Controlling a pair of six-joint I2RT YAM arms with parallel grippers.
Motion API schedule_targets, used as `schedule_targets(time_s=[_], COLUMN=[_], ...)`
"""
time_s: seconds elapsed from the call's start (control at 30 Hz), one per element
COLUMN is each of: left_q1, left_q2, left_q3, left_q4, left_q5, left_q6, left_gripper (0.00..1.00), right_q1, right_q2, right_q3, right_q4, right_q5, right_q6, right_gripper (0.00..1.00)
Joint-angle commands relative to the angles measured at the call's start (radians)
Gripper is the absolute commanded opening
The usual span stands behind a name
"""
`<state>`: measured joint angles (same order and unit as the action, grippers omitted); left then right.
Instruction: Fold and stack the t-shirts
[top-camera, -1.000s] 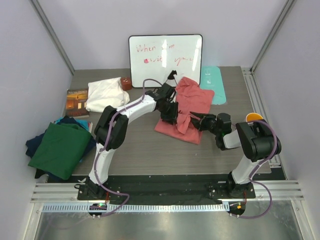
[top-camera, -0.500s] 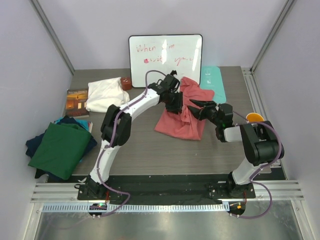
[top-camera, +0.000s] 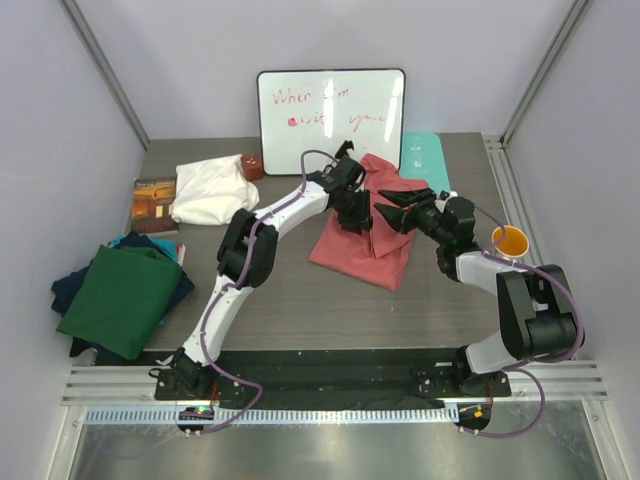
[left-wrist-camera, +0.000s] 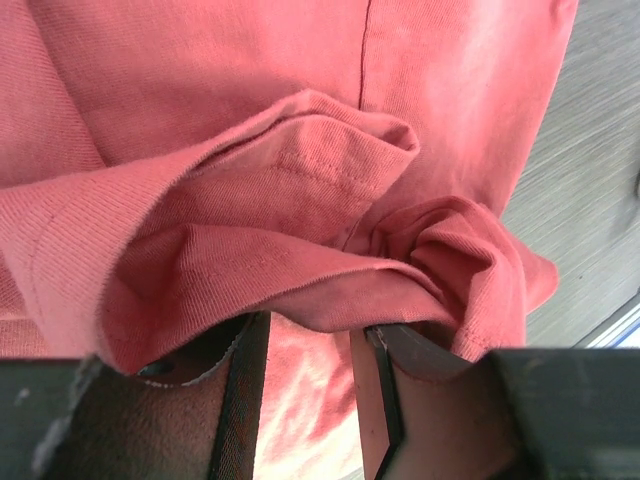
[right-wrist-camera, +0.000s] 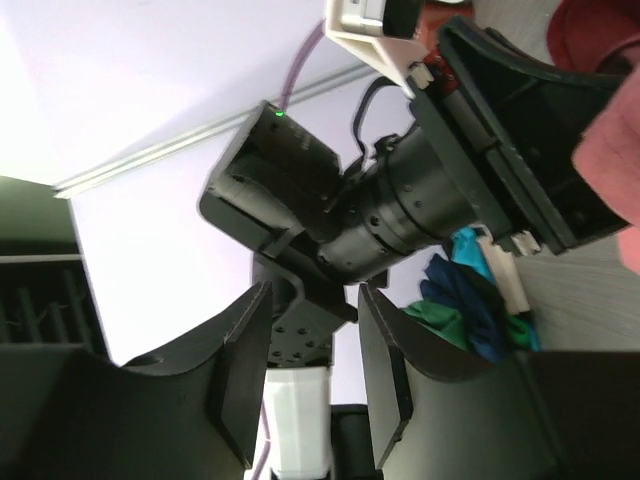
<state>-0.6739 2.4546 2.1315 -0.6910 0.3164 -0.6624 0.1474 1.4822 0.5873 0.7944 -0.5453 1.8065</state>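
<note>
Starting from the far left, the dark green t-shirt (top-camera: 120, 292) lies on a navy t-shirt (top-camera: 66, 290) well to the left of the left end effector (top-camera: 354, 210) and nearer the arm bases, with a book (top-camera: 155, 203) and a white cloth (top-camera: 210, 190) between them. The left end effector is part open under a bunched fold of the salmon-pink t-shirt (top-camera: 372, 248). In the left wrist view the fold drapes over both fingers (left-wrist-camera: 245, 400) and hides their tips. From there the shirt spreads toward the bases and slightly to the right, with its long axis running roughly from the whiteboard (top-camera: 330, 108) side down toward the bases. Just right of the left end effector, the right end effector (top-camera: 386, 214) points left at it with its jaws apart and nothing between them. Its own camera shows the gap (right-wrist-camera: 313, 295) empty and a bit of pink cloth at the right edge. I judge the coming move turns on this: no hold is made yet, and the right end effector is the nearer one for a hold on the shirt's right side, which lies just below it. Bare counter (top-camera: 300, 300) toward the bases offers room to spread or fold. The whiteboard is close behind both end effectors. The pale-teal mat (top-camera: 428, 165) and an orange cup (top-camera: 510, 240) crowd the space to the right of the right end effector.
</note>
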Motion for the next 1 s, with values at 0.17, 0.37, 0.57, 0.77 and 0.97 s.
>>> schedule_targets(time_s=[0.17,0.37,0.57,0.77,0.97], left_q1=[-0.001,0.040,0.080,0.082,0.080], left_q2=[-0.031,-0.215,-0.360,-0.401,-0.443], left_q3=[0.021,-0.189,-0.324,-0.364,-0.496], left_q4=[0.073,0.134,0.159,0.125,0.127], left_q5=[-0.055,-0.106,-0.109,-0.097,-0.106], left_q6=[-0.030,0.001,0.037,0.040,0.037], left_gripper=[0.38,0.39,0.40,0.40,0.39], right_q1=[0.000,0.027,0.061,0.110,0.230], right_q2=[-0.076,-0.068,-0.002,0.124,0.288], right_q3=[0.238,0.304,0.384,0.546,0.808], right_q4=[-0.731,-0.951,-1.067,-1.260,-1.501], right_q5=[-0.104,-0.013,0.034,0.117,0.341], right_q6=[-0.494,-0.659,-0.817,-1.016,-1.191], right_gripper=[0.45,0.44,0.44,0.42,0.42])
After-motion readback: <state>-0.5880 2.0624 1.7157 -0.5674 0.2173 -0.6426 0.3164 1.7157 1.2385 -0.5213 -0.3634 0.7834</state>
